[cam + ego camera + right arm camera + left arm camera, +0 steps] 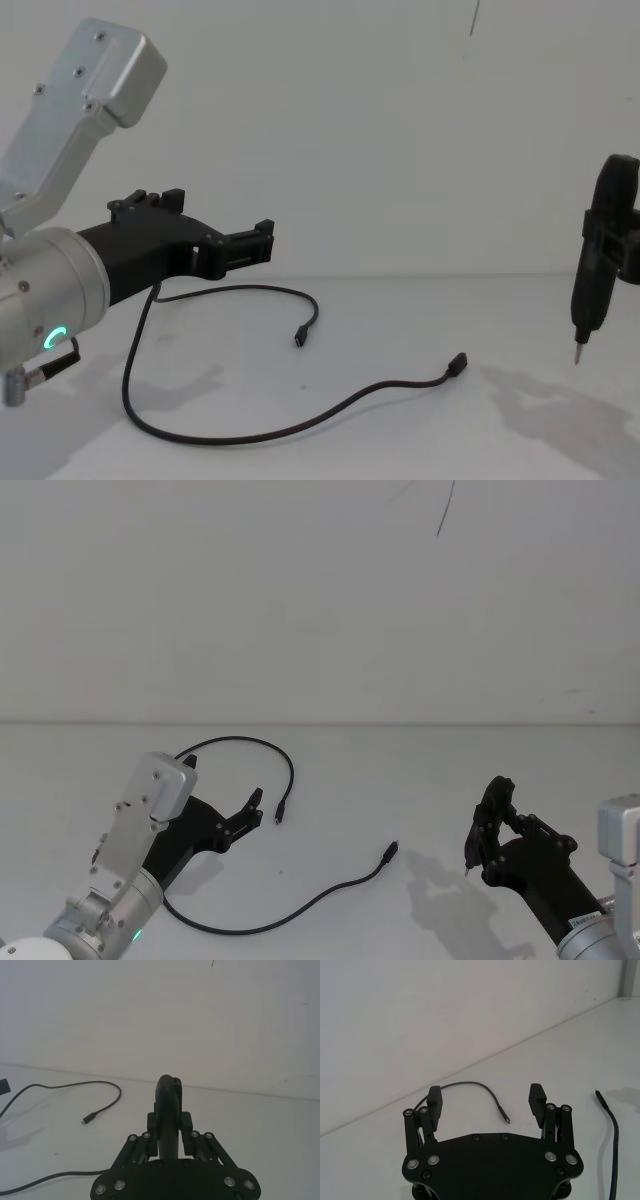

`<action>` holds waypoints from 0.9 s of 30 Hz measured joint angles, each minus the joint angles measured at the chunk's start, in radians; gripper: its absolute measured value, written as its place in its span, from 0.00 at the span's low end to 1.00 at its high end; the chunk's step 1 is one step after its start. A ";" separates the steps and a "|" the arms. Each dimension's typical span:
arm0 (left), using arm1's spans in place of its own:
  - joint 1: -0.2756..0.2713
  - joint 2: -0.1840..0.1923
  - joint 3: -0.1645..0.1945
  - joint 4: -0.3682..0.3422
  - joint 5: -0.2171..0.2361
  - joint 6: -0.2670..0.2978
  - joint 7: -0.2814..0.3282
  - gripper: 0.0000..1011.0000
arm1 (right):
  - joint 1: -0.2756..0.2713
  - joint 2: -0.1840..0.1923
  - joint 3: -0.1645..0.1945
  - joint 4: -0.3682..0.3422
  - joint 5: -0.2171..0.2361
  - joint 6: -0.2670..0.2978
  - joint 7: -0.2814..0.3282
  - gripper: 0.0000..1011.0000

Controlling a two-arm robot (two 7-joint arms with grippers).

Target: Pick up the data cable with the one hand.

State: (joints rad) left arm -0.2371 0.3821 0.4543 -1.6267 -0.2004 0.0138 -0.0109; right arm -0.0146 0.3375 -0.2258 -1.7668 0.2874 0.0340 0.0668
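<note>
The data cable (291, 774) lies on the white table as a long thin black loop with a small plug at each end. One plug (279, 817) rests just in front of my left gripper (254, 810), the other (390, 852) lies mid-table. The left gripper (485, 1095) hovers open above the cable (490, 1092) with nothing between its fingers (536, 1095). Seen from the chest, it (222, 218) hangs clear above the cable (330, 408). My right gripper (492, 815) sits at the right, shut on a black pen-like tool (168, 1102) with its tip pointing down (578, 352).
The white table (420, 770) meets a plain white wall behind. Open tabletop lies between the two arms. The right arm's shadow falls on the table near the cable's mid-table plug.
</note>
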 joint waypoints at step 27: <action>-0.013 0.000 0.009 0.011 -0.006 -0.014 -0.045 0.99 | 0.000 0.000 0.000 0.000 0.000 0.000 0.000 0.27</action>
State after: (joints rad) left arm -0.2505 0.3823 0.4633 -1.6159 -0.2067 0.0002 -0.0558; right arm -0.0146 0.3375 -0.2258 -1.7668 0.2873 0.0340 0.0668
